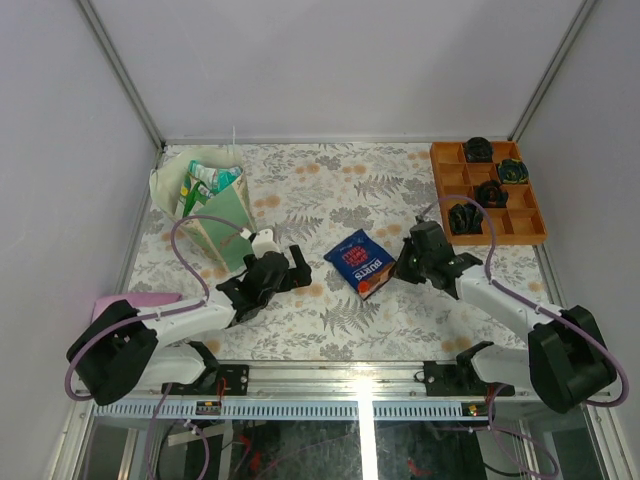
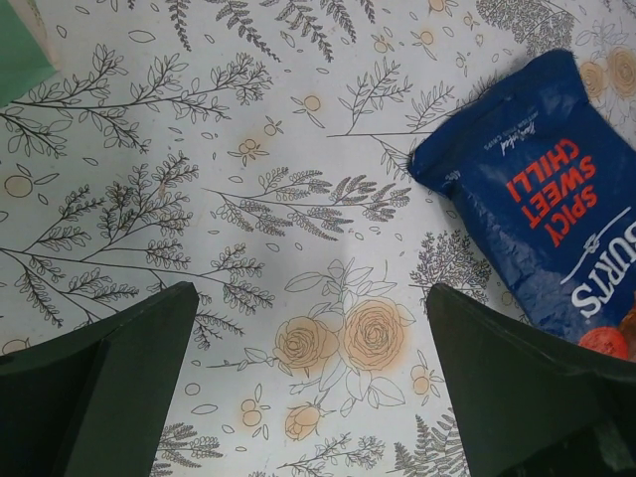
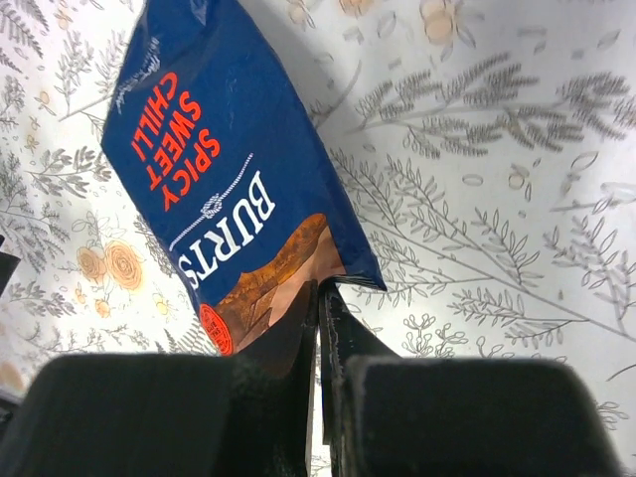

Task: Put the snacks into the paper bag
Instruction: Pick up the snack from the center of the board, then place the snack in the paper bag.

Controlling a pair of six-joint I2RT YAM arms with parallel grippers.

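Note:
The blue BURTS crisp bag (image 1: pixel 360 262) lies mid-table between the two arms. My right gripper (image 1: pixel 405 262) is shut, and its tips (image 3: pixel 320 288) pinch the bottom seam of the crisp bag (image 3: pixel 229 169), whose near end looks slightly raised. To the left of the crisp bag (image 2: pixel 556 199), my left gripper (image 1: pixel 295 262) is open over bare tablecloth, with nothing between its fingers (image 2: pixel 310 293). The paper bag (image 1: pixel 205 205) stands at the back left, behind the left arm. Several snacks (image 1: pixel 212 178) show inside its mouth. Its green side (image 2: pixel 20 50) is just visible in the left wrist view.
An orange compartment tray (image 1: pixel 437 190) with dark round objects sits at the back right, behind the right arm. A flat pink item (image 1: pixel 150 298) lies at the near left edge by the left arm. White walls close the table on three sides.

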